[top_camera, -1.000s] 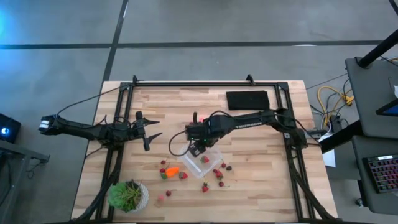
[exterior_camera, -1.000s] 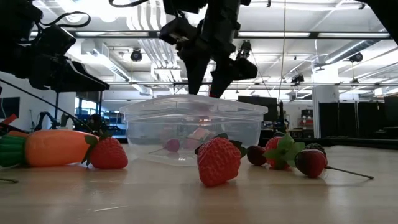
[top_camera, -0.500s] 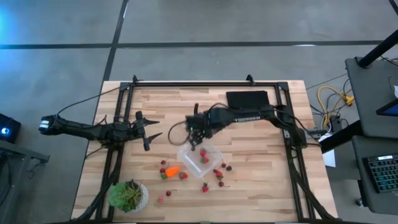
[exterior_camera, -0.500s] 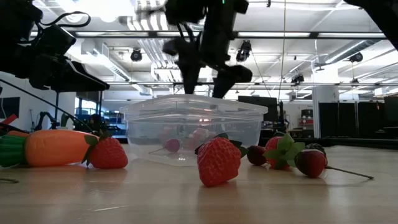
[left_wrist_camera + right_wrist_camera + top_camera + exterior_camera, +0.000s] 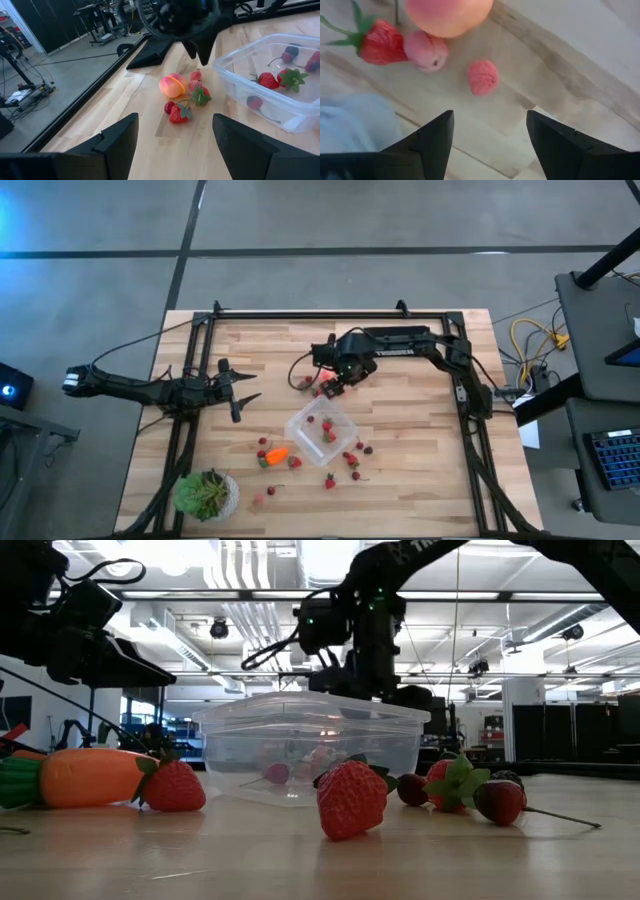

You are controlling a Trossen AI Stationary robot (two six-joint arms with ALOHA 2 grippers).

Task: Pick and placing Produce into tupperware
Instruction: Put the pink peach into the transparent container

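One clear square tupperware (image 5: 322, 434) near the table's (image 5: 420, 480) middle, turned corner-on like a diamond in the high view, rounded corners, translucent walls. Two red strawberries inside (image 5: 268, 80), as counted from the left wrist view. One orange carrot (image 5: 277, 454) beside its left corner, long axis lying roughly across the table. One round pink-orange fruit (image 5: 172, 85) beyond the container, with about four small red pieces (image 5: 176, 113) clustered just beside it. Several more strawberries (image 5: 352, 461) scattered near the container's front and right. Right gripper (image 5: 337, 383) poised over that fruit cluster, fingers spread apart, holding nothing. Left gripper (image 5: 240, 398) well off to the left, fingers wide, empty.
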